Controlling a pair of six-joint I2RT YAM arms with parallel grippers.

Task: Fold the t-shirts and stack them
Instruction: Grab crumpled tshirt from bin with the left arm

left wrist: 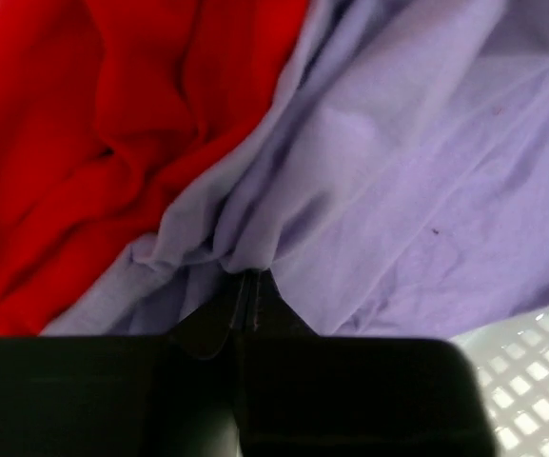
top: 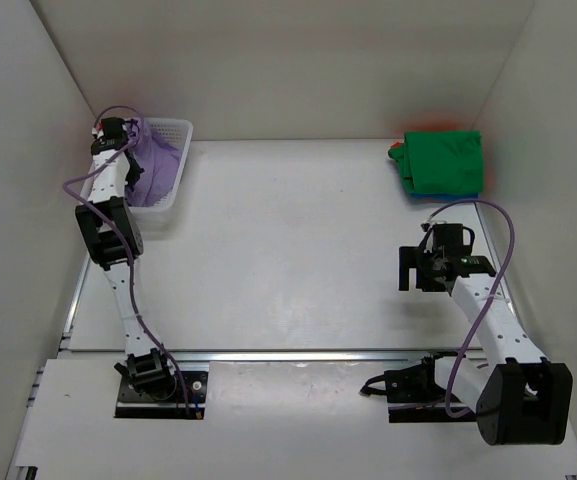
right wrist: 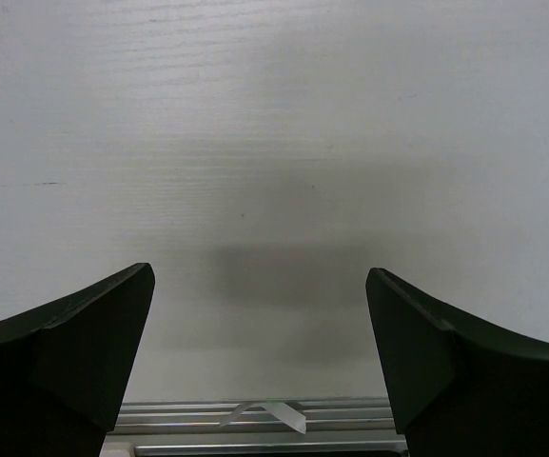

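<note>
In the basket [left wrist: 531,381], left claw [left wrist: 248,286] is clamped on a fold of lavender shirt [left wrist: 398,190] bunched at its tips, with the red shirt [left wrist: 93,143] ahead-left, touching. Best to lift straight and slow, so red doesn't drag along. Right claw [right wrist: 260,274] spread apart, holding nothing, over the surface [right wrist: 274,114].

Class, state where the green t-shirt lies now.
In the top view, the green t-shirt lies folded at the far right corner of the table, beyond the right gripper.

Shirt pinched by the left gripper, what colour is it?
The shirt is lavender-purple. The left wrist view shows it best.
</note>
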